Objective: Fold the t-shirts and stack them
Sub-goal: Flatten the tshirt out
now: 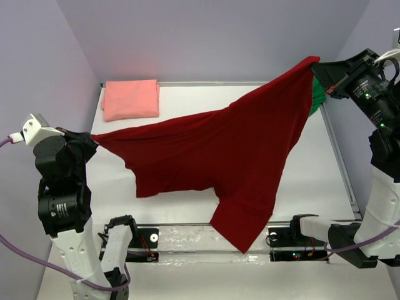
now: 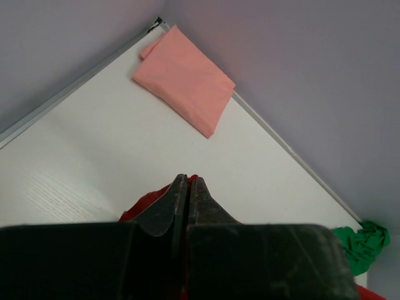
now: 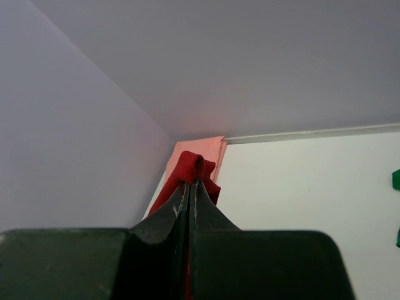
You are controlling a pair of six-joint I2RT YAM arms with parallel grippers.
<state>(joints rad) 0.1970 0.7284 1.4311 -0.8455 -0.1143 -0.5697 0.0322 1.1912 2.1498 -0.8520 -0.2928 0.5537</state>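
Near edge: a loose tail of the dark red cloth t-shirt (image 1: 231, 150) droops past the front of the white table (image 1: 181, 103), between the two arm bases. The rest of it hangs in the air, stretched on a diagonal from the left side to the far-right corner.

Left gripper (image 2: 187, 181): jaws pinched together on one corner of the red shirt, well above the table's left side. Red cloth shows just under the tips in its wrist view.

Right gripper (image 3: 190, 184): clamped tight on the opposite corner, held high at far right, with a red bunch poking past the tips.

The step looks like spreading, before the lay-down. To do it well:
- Level your two grips first. The slant is what lets the tail sag.
- Keep the span taut, but ease into the pull. Each hold is a small pinch and may slip.
- Draw the hanging tail onto the table before you lower.

Far left corner: the flat folded salmon pink t-shirt (image 1: 130, 99), well apart from the red. It is likely your stack base.

Far right: the crumpled bright green t-shirt (image 1: 317, 103), partly hidden behind the red and below the right grip. Don't drag the red across it.

Writing: none readable on the shirts, table or arms. You get only small green lights on the right arm.
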